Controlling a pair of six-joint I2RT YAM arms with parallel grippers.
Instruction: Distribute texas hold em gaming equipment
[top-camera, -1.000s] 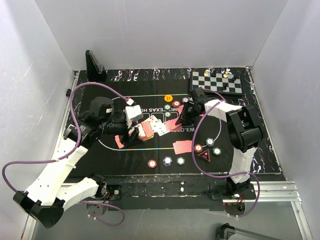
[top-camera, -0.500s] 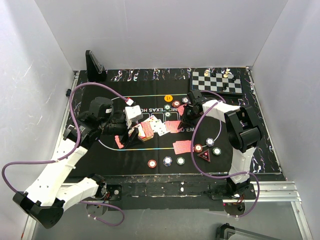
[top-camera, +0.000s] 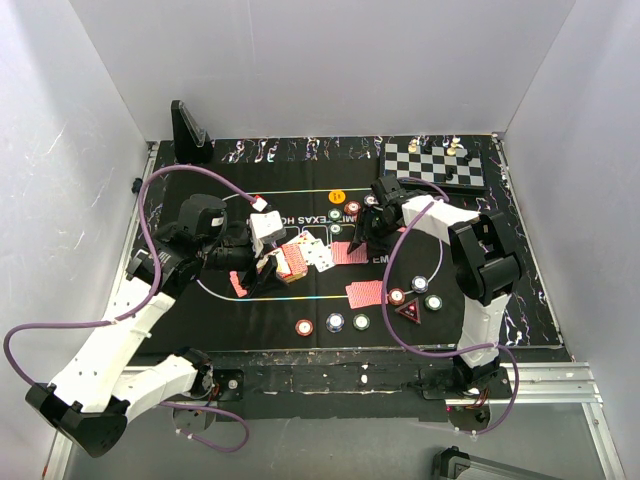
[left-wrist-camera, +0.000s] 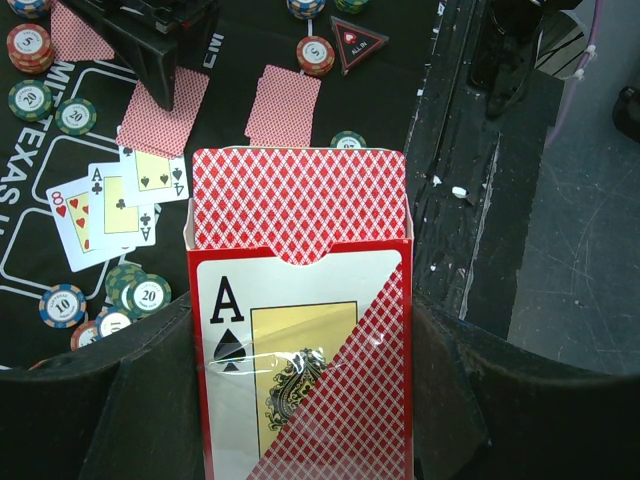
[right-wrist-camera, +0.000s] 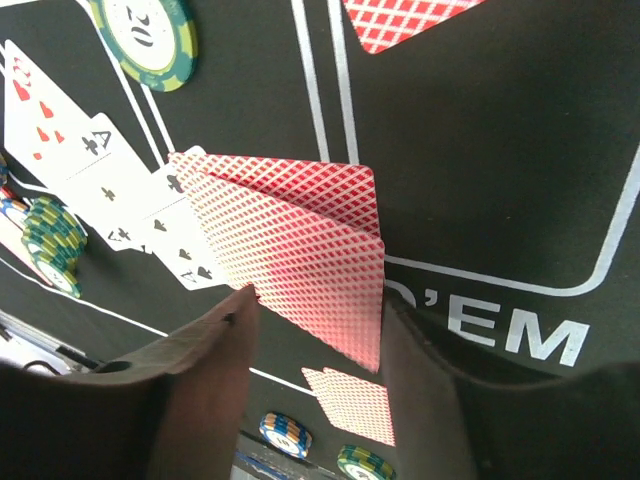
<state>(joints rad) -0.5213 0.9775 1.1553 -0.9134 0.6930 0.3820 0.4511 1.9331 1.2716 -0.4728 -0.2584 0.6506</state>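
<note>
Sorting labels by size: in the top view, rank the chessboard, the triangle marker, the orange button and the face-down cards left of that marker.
1. chessboard
2. face-down cards
3. triangle marker
4. orange button, only slightly smaller than the marker

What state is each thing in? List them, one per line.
Box: top open, gripped.
Left gripper: shut on box.
Right gripper: open, above fanned pair.
Fanned pair: face down, overlapping, on mat.
Three cards: face up, overlapping.
</note>
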